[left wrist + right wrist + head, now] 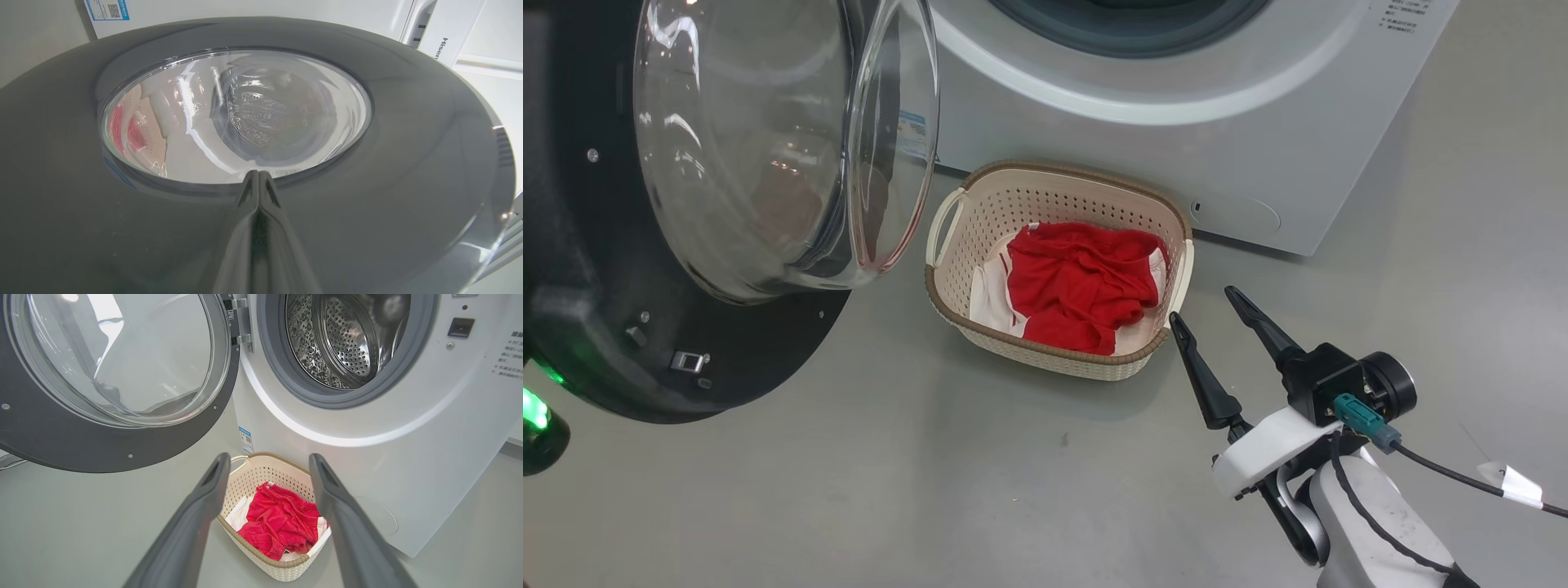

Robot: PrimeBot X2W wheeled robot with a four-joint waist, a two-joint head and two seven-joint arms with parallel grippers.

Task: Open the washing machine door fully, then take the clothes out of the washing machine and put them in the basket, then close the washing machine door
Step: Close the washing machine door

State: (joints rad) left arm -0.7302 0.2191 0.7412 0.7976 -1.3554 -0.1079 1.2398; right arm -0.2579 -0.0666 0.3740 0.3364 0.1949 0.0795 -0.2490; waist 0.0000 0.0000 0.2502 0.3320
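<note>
Grey floor (931,490), clothes (1078,286) in basket (1054,363); your closed left fingers (249,212) face the door (408,163), right fingers (1205,376) spread; next, push it shut

— What's underfoot here?
— A smooth, pale grey floor (947,506), matt, under even, diffuse light that throws only soft shadows.
— Any marks?
— One small dark speck (1063,441). In the right wrist view a darker grey strip (515,451) edges the floor at far right, with a pale surface above it.
</note>
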